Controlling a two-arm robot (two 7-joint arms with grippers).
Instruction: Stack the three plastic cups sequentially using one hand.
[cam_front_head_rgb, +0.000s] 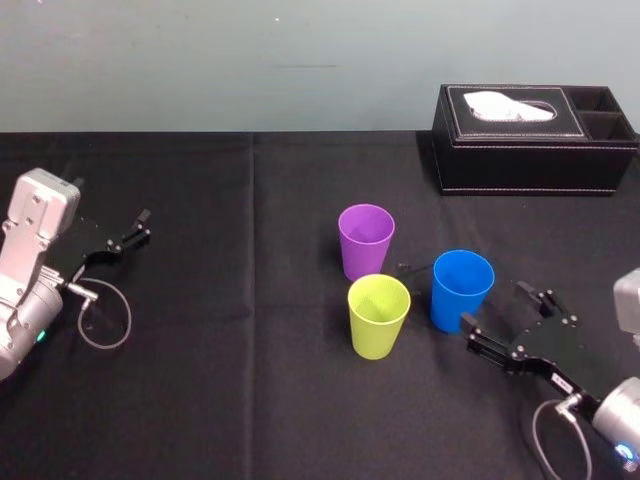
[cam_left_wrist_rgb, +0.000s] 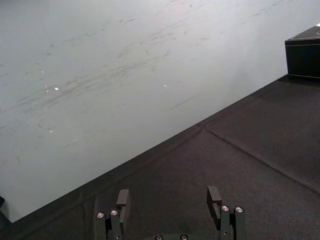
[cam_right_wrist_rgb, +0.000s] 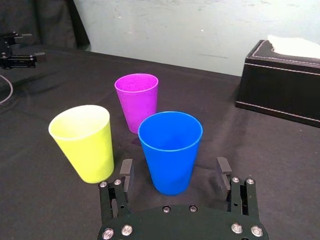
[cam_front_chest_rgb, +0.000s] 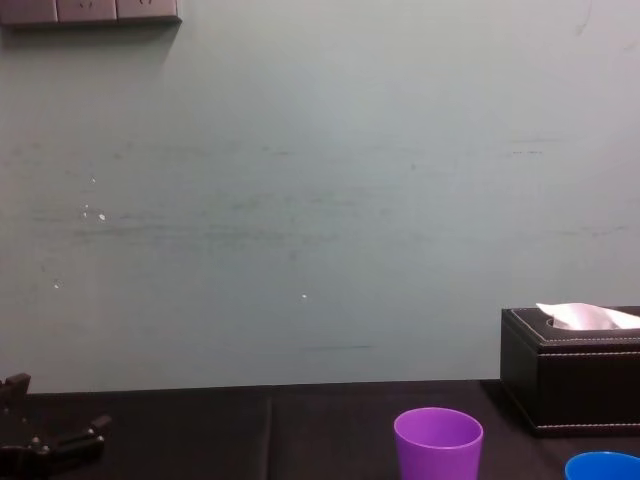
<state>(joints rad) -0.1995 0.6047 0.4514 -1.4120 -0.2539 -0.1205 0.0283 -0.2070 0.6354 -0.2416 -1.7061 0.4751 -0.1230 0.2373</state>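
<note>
Now, right claw (cam_right_wrist_rgb: 175, 167) spread wide, empty, beside blue cup (cam_right_wrist_rgb: 170, 145), left claw (cam_left_wrist_rgb: 168, 196) spread, idle.

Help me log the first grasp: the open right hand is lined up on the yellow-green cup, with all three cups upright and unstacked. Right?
No. The right wrist view shows the open right hand lined up on the blue cup, not the yellow-green cup. All three, the purple cup included, are upright and unstacked.

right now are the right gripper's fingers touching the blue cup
Apart. The right wrist view shows black cloth between the blue cup and each open finger of the right gripper.
</note>
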